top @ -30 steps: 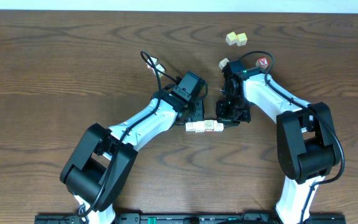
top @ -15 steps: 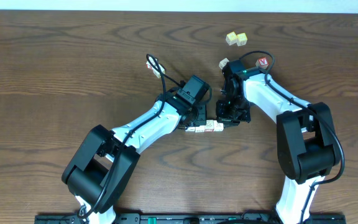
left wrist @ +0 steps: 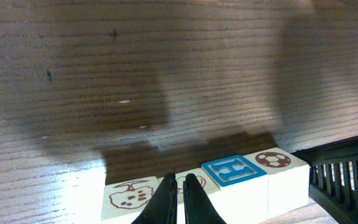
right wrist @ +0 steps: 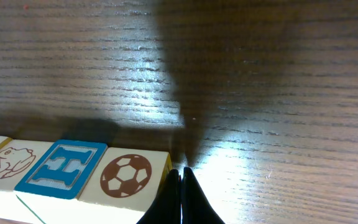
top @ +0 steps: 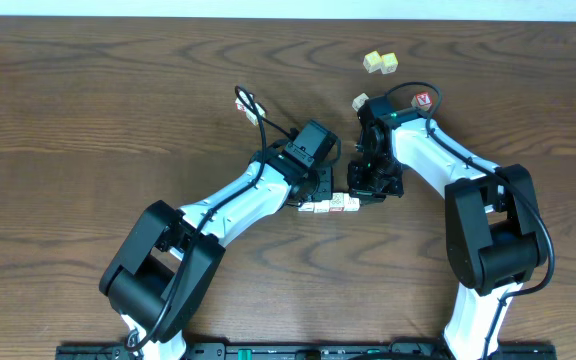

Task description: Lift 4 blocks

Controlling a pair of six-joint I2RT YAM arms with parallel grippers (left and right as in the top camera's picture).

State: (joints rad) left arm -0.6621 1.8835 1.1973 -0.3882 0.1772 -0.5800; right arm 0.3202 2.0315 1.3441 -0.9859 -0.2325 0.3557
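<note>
Currently my left end effector [left wrist: 178,194] is fully closed, fingers pressed together with nothing between them. In the left wrist view its tips overlap the second cube in the row of blocks [top: 330,205]; I cannot tell whether they touch it. My right end effector [right wrist: 181,190] is likewise closed on nothing, tips just beside the ball block [right wrist: 126,175] at the row's end. The four blocks sit touching in one straight line on the bench [top: 88,100], with the H block [left wrist: 232,169] next to the ball block. The row is resting on the surface. Two yellowish cubes [top: 380,63] lie side by side, at the far edge.
</note>
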